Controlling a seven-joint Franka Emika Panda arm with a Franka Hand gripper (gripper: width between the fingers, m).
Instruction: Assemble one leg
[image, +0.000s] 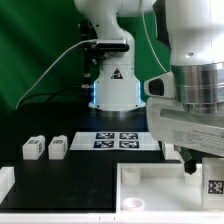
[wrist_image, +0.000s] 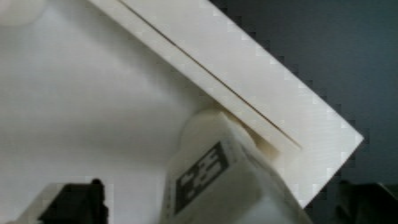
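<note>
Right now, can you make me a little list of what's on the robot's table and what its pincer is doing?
loose legs: two small white legs and stand side by side toward the exterior view's left
marker board: flat white marker board with four tags, near the robot's base
big piece: white rimmed tray-like piece at the front
pincer: pincer low over the big piece, on the exterior view's right
leg near pincer: a tagged leg shows close up in the wrist view
pincer state: open
</note>
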